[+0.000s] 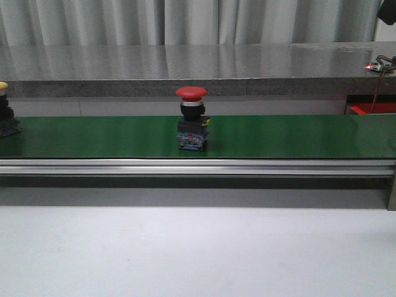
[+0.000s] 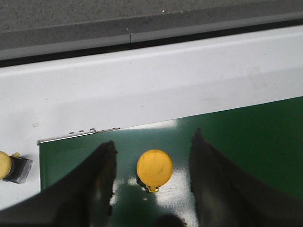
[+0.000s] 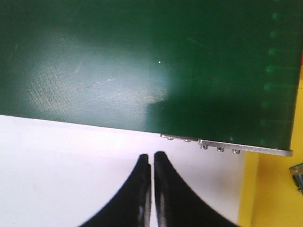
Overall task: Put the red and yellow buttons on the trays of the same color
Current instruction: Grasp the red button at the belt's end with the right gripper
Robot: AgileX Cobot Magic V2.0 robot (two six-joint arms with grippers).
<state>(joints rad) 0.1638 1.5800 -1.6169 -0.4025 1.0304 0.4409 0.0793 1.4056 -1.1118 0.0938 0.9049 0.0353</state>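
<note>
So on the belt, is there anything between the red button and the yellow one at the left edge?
No. In the front view the green belt is bare between the red button and the yellow button.

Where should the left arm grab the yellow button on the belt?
Probably from straight above: the left end effector is open, fingers either side of the yellow button. It stands upright, cap up, so closing on the round cap or the body just beneath seems best.
</note>
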